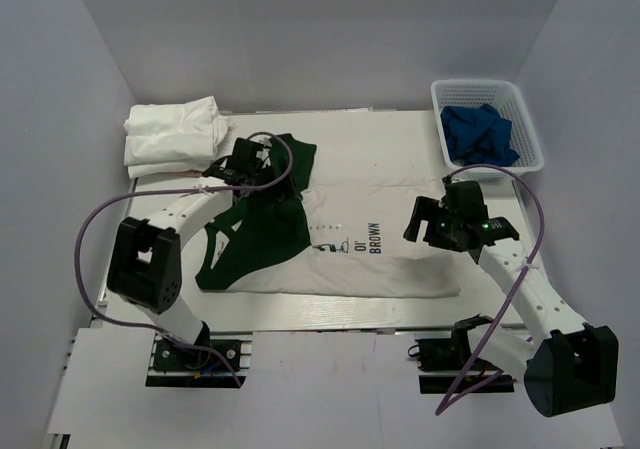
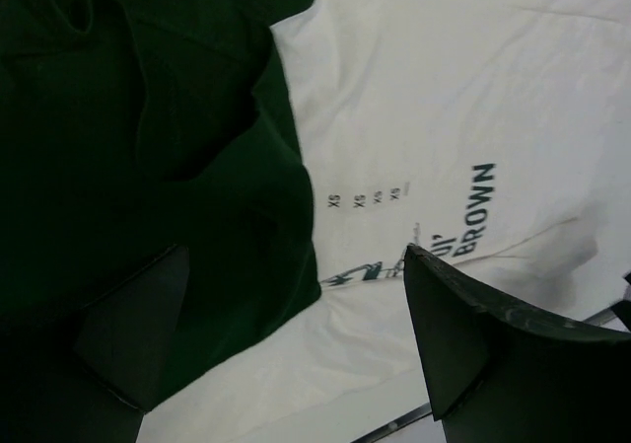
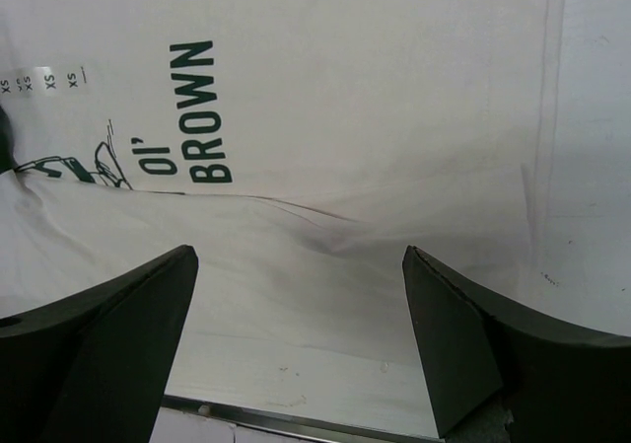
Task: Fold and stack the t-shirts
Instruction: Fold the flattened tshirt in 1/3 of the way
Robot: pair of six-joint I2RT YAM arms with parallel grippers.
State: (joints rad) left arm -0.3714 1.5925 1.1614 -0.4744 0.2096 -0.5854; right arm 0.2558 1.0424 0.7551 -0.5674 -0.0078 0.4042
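T-shirts sit in two places on the surface (image 1: 390, 139): a folded white stack (image 1: 172, 134) at far left, and the green-sleeved Brown-print tee (image 1: 390, 254) spread flat at centre. The left claw (image 2: 296, 359) hangs apart over its green shoulder, and the right claw (image 3: 301, 339) hangs apart above the white hem. The cloth looks light and limp, so pinch a hem corner or sleeve edge.
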